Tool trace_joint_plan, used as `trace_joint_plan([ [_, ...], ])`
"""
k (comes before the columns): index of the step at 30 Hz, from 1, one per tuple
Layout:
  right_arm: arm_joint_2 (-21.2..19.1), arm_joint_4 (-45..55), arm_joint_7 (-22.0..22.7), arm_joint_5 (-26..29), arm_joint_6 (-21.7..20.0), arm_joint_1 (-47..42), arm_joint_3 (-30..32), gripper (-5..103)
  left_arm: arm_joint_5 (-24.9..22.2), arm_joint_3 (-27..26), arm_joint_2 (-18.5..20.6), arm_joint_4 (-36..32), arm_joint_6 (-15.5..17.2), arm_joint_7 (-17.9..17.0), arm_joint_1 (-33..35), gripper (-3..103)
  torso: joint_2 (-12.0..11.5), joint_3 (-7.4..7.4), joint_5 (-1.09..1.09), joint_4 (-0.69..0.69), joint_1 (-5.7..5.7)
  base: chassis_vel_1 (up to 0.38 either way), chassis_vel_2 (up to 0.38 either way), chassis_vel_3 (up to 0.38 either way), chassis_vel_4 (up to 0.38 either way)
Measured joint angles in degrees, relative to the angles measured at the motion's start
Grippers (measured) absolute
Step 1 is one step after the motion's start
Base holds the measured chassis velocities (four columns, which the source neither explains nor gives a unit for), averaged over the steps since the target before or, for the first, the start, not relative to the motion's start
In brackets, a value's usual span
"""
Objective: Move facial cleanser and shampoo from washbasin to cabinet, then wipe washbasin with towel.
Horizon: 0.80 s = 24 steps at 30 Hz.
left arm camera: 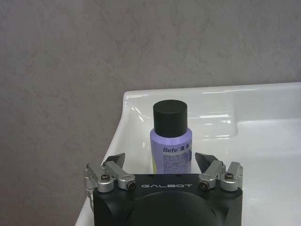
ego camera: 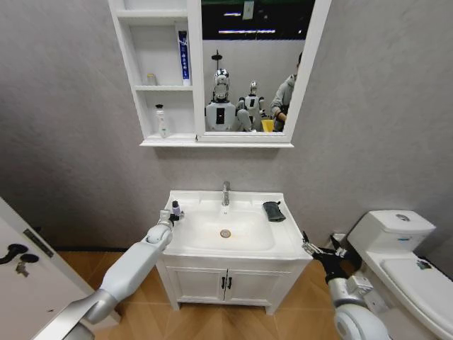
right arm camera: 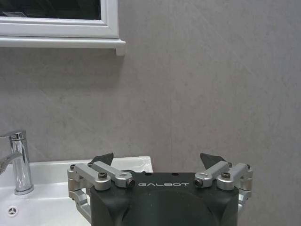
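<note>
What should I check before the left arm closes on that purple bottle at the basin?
1. Left tool open: ok, fingers spread either side of the purple bottle.
2. Bottle upright on the washbasin rim: ok, black cap on.
3. Fingers touching bottle: not yet.
4. Cabinet shelf space: ok, gaps beside the white bottle and blue tube.
5. Right tool out of the way: ok, open at the basin's right front corner.
6. Towel within reach: ok, on the right rim.

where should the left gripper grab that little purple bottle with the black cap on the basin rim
Probably the purple bottle's cylindrical body, below the black round cap, approached level from the front. It stands upright on the white ceramic washbasin's left rim, and the left gripper already has its open jaws on either side.
</note>
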Motion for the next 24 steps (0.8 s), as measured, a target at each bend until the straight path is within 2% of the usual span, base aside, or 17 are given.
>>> trace_joint_plan([
  [1, 0.1, 0.0, -0.1, 0.0, 0.1, -0.1, 0.0, 100, -0.3, -0.3, -0.3, 0.4, -0.3, 0.3, -0.1, 85, 0.0, 0.0, 0.0, 0.01, 0.0, 0.0, 0.0, 0.0, 0.0],
  [2, 0.1, 0.0, -0.1, 0.0, 0.1, -0.1, 0.0, 100, -0.3, -0.3, -0.3, 0.4, -0.3, 0.3, -0.1, 85, 0.0, 0.0, 0.0, 0.01, 0.0, 0.0, 0.0, 0.0, 0.0],
  [5, 0.1, 0.1, -0.2, 0.0, 0.2, -0.4, 0.1, 100, -0.9, -0.5, -0.6, 0.8, -0.9, 1.2, -0.5, 69, 0.0, 0.0, 0.0, 0.0, 0.0, 0.0, 0.0, 0.0, 0.0],
  [8, 0.0, 0.1, -0.2, 0.0, 0.2, -0.4, 0.1, 100, -1.0, -0.5, -0.6, 0.8, -0.9, 1.3, -0.5, 64, 0.0, 0.0, 0.0, 0.0, 0.0, 0.0, 0.0, 0.0, 0.0],
  [10, -0.1, 0.2, -0.2, 0.0, 0.2, -0.3, 0.1, 100, -1.2, -0.5, -0.6, 0.7, -1.0, 1.4, -0.5, 53, 0.0, 0.0, 0.0, 0.0, 0.0, 0.0, 0.0, 0.0, 0.0],
  [11, -0.1, 0.2, -0.2, 0.0, 0.2, -0.3, 0.1, 100, -1.2, -0.5, -0.6, 0.7, -1.0, 1.4, -0.5, 53, 0.0, 0.0, 0.0, 0.0, 0.0, 0.0, 0.0, 0.0, 0.0],
  [13, 0.0, 0.3, -0.2, 0.0, 0.2, -0.3, 0.1, 100, -1.2, -0.5, -0.6, 0.6, -1.1, 1.4, -0.3, 43, 0.0, 0.0, 0.0, 0.0, 0.0, 0.0, 0.0, 0.0, 0.0],
  [21, 0.1, 0.4, -0.4, -0.1, 0.5, -0.7, 0.3, 100, -1.2, -0.2, 0.8, -2.3, -1.0, 1.3, 0.1, 43, 0.0, 0.0, 0.0, 0.0, 0.0, 0.0, 0.0, 0.0, 0.0],
  [24, 0.0, 0.5, -0.5, -0.1, 0.5, -0.4, 0.2, 100, -2.4, -0.1, 3.5, -8.8, -0.3, 0.1, 1.2, 43, 0.0, 0.0, 0.0, 0.0, 0.0, 0.0, 0.0, 0.0, 0.0],
])
